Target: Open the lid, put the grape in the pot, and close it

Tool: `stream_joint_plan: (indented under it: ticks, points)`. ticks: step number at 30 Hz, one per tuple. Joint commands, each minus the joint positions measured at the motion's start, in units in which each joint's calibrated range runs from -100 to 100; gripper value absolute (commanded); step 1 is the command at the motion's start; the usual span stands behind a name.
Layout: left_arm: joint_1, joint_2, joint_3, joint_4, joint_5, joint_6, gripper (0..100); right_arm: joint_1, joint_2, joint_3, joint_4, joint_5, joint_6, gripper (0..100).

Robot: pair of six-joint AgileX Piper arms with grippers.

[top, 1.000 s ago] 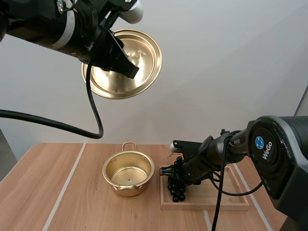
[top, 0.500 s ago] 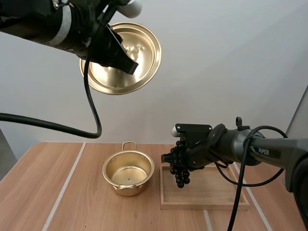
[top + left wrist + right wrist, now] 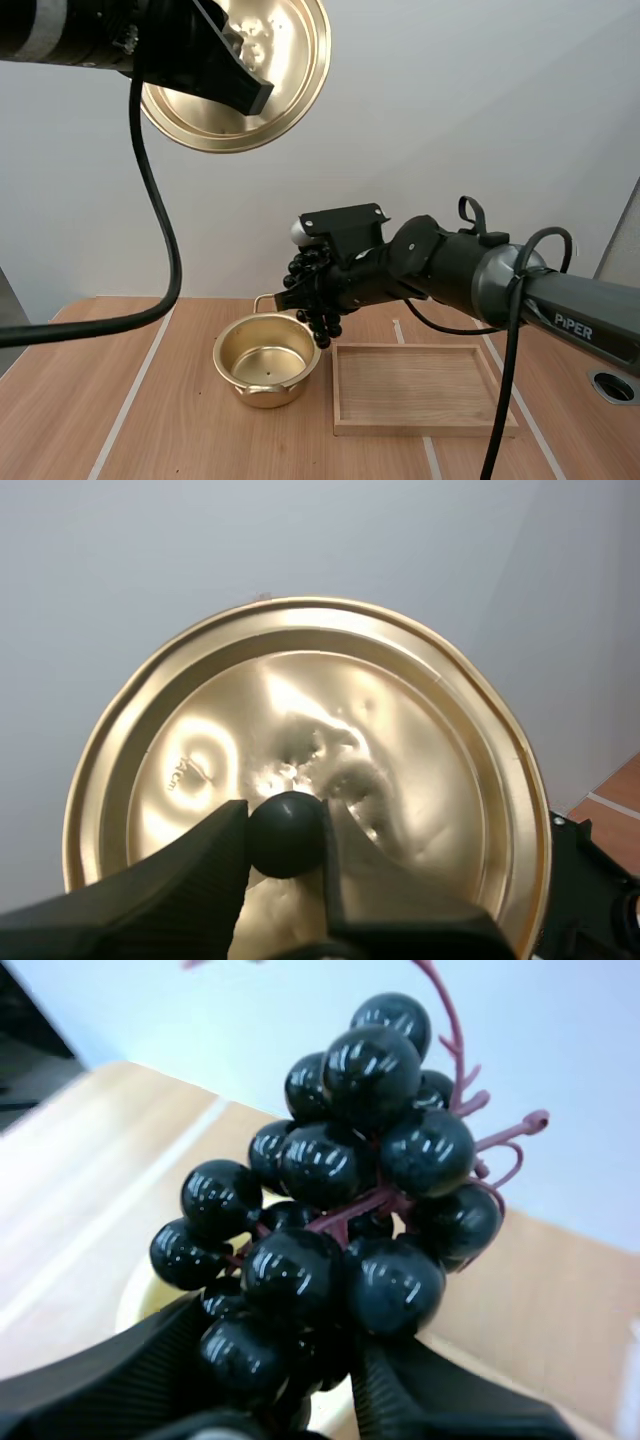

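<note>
In the high view, the left hand is at the upper left of the frame and holds the lid high above the worktop, tilted so that its gold top faces the camera. The left wrist view shows the two fingers clamped on the lid's black knob, one finger on each side. The right hand is at the centre of the frame, with its fingers closed on the bunch of grapes. The bunch hangs in the air over the right rim of the pot and is clear of the worktop. In the right wrist view, the fingertips pinch the lower berries, the purple stem points away from the hand, and the pot's pale rim is visible beneath the bunch. The pot stands uncovered at lower centre, just left of the wooden tray.
</note>
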Motion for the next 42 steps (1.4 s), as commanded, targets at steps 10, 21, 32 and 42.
stream_joint_plan:
  ticks: [10, 21, 32, 42]
  points:
    - [-0.25, -4.31, -0.50, 1.11, -8.87, -0.28, 0, 3.99, 15.39, -12.36, -0.22, 2.15, -0.67, 0]
    - [-0.25, -4.75, -0.50, 2.20, -11.65, -0.25, 0, 3.99, 28.16, -15.38, -2.33, 4.48, -0.67, 0]
    - [-0.25, -4.75, -0.50, 2.20, -11.65, -0.25, 0, 3.99, 29.94, -15.38, -2.99, 4.69, -0.67, 55]
    - [-0.25, -4.75, -0.50, 2.20, -11.65, -0.25, 0, 3.99, 27.80, -16.48, -1.00, 14.18, -0.57, 100]
